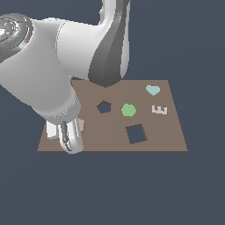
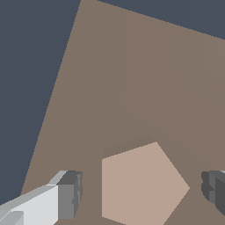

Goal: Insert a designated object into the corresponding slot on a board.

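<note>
In the wrist view the pinkish-tan pentagon block [image 2: 138, 176] lies flat on the brown board [image 2: 132, 79]. My gripper [image 2: 141, 191] is open and straddles it, with a gap between each grey fingertip [image 2: 70, 195] and the block's sides. In the exterior view only a sliver of the block [image 1: 81, 125] shows beside my white hand, near the board's [image 1: 167, 140] edge on the exterior view's left. The small dark pentagon slot [image 1: 104, 107] is open toward the board's middle, to the right of the block and farther back.
On the board are a green hexagon [image 1: 128, 110], a pale-blue heart [image 1: 152, 90], a white letter E [image 1: 159, 109] and a larger dark square hole [image 1: 136, 134]. My bulky arm [image 1: 52, 74] hangs over the board's left and back parts.
</note>
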### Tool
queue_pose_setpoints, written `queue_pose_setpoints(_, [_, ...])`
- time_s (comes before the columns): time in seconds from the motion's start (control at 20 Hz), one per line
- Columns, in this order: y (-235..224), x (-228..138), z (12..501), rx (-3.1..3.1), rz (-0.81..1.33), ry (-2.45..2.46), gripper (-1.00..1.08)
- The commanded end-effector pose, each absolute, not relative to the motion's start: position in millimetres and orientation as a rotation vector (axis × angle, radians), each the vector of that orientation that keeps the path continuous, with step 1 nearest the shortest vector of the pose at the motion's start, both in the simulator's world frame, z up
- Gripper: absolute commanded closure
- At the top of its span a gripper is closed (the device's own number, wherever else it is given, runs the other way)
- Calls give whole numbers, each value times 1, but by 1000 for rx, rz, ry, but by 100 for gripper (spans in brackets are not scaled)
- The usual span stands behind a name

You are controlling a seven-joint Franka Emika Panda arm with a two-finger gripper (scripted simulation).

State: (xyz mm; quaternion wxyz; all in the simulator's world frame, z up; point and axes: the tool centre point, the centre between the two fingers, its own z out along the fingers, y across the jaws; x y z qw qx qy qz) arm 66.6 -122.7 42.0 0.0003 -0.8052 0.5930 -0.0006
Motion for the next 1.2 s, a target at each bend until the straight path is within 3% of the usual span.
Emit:
queue_pose_setpoints(0.0, [-123, 66, 34, -2528, 0, 1866, -92])
queue_pose_setpoints(0.15, [-123, 66, 30, -2527, 0, 1867, -92])
queue_pose_setpoints(0.2, [-123, 66, 30, -2527, 0, 1867, 108])
queue_pose_setpoints(1.15, [-121, 64, 33, -2526, 1, 1868, 108])
